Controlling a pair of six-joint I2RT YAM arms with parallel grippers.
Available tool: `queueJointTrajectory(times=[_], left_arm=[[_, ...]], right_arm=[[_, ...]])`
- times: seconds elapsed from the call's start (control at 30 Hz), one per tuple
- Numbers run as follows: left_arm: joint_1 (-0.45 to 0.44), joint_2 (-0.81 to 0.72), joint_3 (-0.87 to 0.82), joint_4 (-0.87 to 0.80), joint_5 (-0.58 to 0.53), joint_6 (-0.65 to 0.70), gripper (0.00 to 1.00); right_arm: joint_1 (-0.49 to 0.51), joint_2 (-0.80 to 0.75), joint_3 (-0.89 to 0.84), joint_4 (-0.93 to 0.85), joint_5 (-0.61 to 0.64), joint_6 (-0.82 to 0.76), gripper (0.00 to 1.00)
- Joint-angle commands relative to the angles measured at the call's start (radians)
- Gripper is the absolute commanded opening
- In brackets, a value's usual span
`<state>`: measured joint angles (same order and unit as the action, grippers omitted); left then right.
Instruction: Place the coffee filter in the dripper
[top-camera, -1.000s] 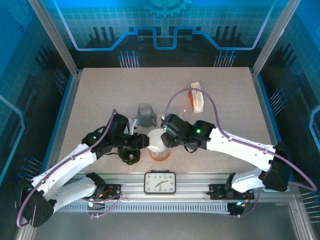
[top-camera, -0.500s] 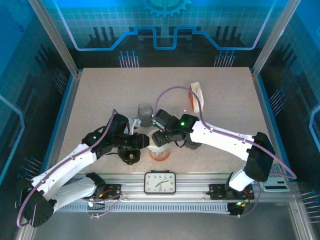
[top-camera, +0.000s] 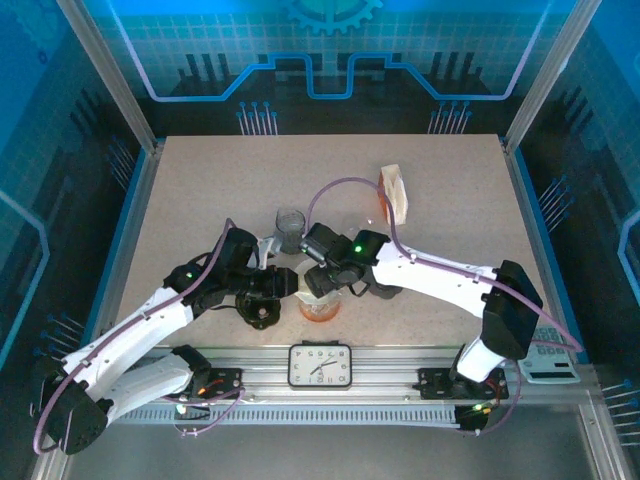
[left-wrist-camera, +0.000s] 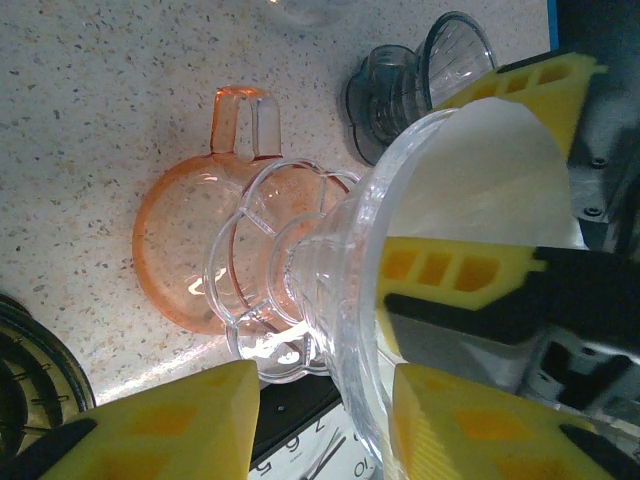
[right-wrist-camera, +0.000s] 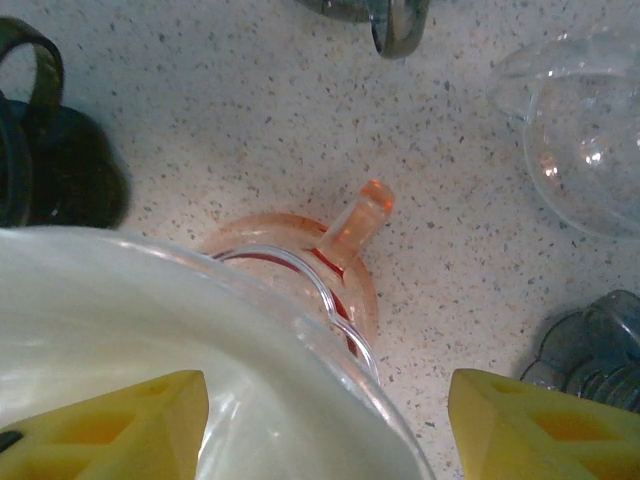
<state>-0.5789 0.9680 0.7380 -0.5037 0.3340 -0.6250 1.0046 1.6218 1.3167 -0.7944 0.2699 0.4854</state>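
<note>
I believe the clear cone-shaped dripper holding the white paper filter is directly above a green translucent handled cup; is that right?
Not quite: the translucent handled cup is orange, not green, as the left wrist view shows. The rest holds: the clear cone-shaped dripper is directly above it and holds the white paper filter.
</note>
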Motion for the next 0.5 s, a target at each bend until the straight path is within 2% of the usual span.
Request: queueJointTrajectory(times=[0.0,0.33,0.47], left_arm=[[-0.006,0.006,0.023,-0.008,-0.006,0.015,0.41],[-0.006,-0.008,0.012,0.018,0.007,-0.011,0.43],[-0.006,-0.017,0.013,0.032,0.007,-0.025,0.50]], right_arm=[[-0.006,0.012,-0.024,0.002,0.014,-0.010,0.66],[0.005,0.033,-0.050,0.027,0.035,-0.003,0.65],[0.005,0.041,-0.050,0.024,0.041,-0.004,0.65]])
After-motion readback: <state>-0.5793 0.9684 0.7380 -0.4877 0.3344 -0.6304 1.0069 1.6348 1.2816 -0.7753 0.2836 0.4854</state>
